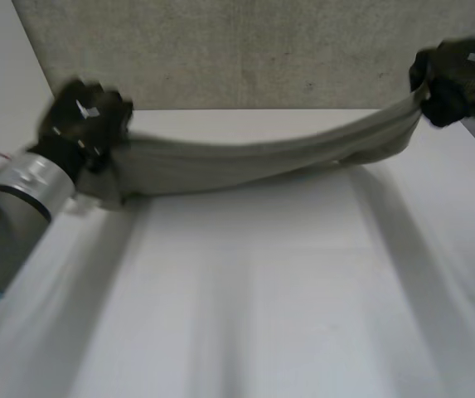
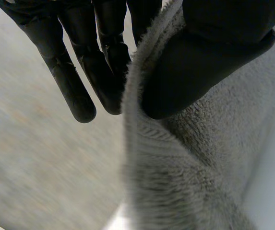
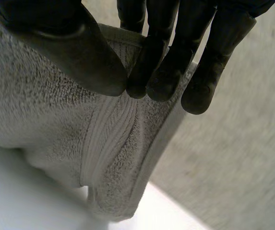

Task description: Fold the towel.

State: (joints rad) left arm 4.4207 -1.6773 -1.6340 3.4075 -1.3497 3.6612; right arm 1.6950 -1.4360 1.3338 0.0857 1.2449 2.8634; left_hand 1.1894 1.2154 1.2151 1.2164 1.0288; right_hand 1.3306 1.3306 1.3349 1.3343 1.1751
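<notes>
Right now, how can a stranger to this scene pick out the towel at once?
Start at the white table and look along its far edge. The towel is the grey fluffy band strung from the black left hand to the right hand, sagging in the middle. Unlike the flat grey surface behind, it is bunched and pinched at both ends.

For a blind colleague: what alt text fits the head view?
A grey towel sags between two black hands over a white table. The left hand grips one end, the right hand the other.
</notes>
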